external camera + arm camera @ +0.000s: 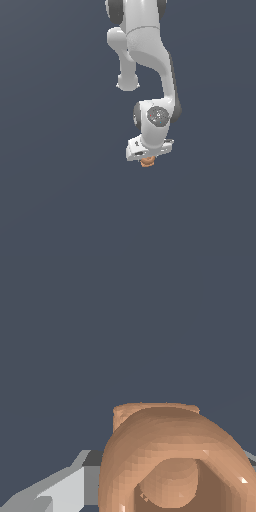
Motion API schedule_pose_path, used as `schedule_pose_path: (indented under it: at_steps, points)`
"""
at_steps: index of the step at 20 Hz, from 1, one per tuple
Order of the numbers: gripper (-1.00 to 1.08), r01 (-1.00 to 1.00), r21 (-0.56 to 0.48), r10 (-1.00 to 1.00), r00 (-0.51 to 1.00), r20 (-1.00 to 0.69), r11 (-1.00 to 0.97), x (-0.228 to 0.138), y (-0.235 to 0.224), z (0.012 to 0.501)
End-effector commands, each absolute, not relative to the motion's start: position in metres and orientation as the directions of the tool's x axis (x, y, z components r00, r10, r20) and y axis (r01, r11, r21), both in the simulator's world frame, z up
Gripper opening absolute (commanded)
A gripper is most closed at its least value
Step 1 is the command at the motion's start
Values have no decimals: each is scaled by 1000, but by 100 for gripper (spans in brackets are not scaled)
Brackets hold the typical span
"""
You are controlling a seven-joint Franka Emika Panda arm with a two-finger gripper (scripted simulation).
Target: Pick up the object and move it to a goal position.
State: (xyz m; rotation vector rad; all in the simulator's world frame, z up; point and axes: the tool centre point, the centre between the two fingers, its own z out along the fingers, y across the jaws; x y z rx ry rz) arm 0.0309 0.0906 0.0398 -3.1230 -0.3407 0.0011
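The white arm (150,55) reaches down from the top edge of the exterior view, bends at a rounded joint, and ends in a pale wrist block with the gripper (147,159) tucked beneath it. The object (147,162), a small orange-brown lump, shows just below that wrist block, touching its underside, and only its lower part pokes out from under the white housing. Everything around the arm is a flat, even slate-blue background (50,190), with no edge or shadow under the object to say whether it rests on anything. In the wrist view the object (172,456) fills much of the frame: a thick rounded ring with a hollow in its middle, a smaller rounded core sitting inside that hollow, and a flatter rim behind the ring. Beside the object a grey and white finger (65,488) slants in and meets the object's flank, with a dark pad section right against the orange surface; on the object's far side only a thin pale sliver of the other finger (251,457) shows at the frame edge. With a finger on each flank and the ring between them, the claw appears pinched onto the object.
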Motion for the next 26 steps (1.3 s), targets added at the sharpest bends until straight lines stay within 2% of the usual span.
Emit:
schedule_pose_path:
  at_steps: [1,10,15,20,26]
  points:
    - [-100,216,0,216,976,0,-976,31,91,39]
    - [-100,216,0,216,976,0,-976,31,90,40]
    - [-100,216,0,216,976,0,-976,31,75,42]
    - [-100,216,0,216,976,0,-976,31,40,46]
    - [-100,216,0,216,976,0,-976,32,-29,54]
